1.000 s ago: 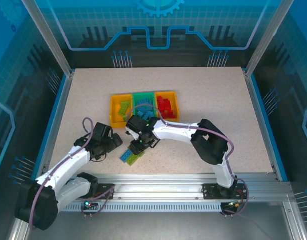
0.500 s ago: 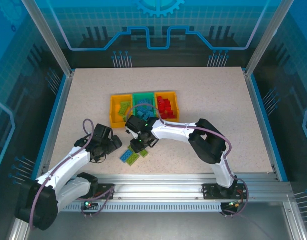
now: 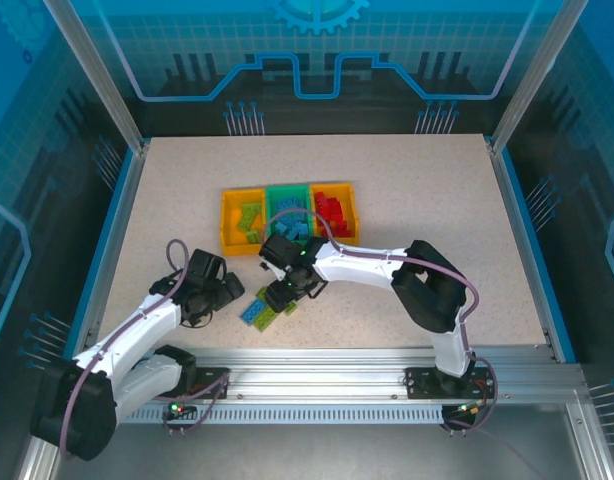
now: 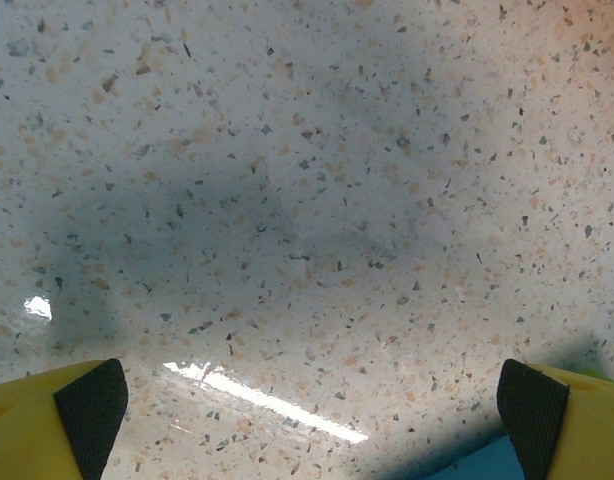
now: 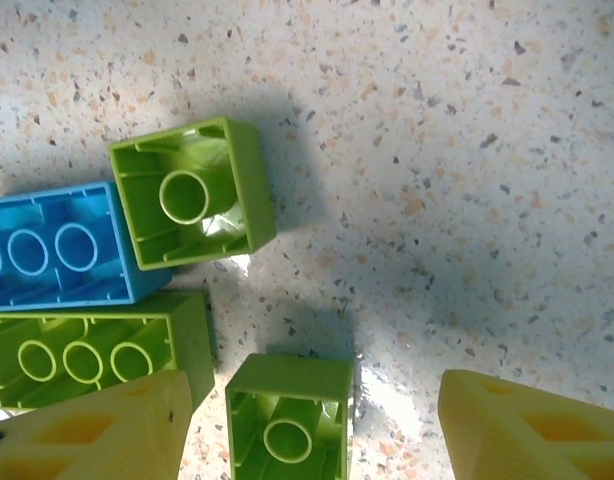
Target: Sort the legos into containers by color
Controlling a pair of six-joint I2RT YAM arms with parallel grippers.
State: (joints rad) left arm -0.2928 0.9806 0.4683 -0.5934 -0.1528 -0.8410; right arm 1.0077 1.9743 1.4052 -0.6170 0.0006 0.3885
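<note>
The left arm [image 3: 127, 335] is pictured stretched low, the left gripper [image 4: 314, 400] spread wide; the right arm [image 3: 372, 265] is bent inward, the right gripper [image 5: 307, 420] pointed down, 2 fingers [image 5: 527, 430] parted.

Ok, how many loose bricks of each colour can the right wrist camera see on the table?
Lime green bricks: 3
Blue brick: 1
Total: 4

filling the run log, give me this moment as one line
right gripper: open above small lime brick | left gripper: open over table | containers: partly filled
</note>
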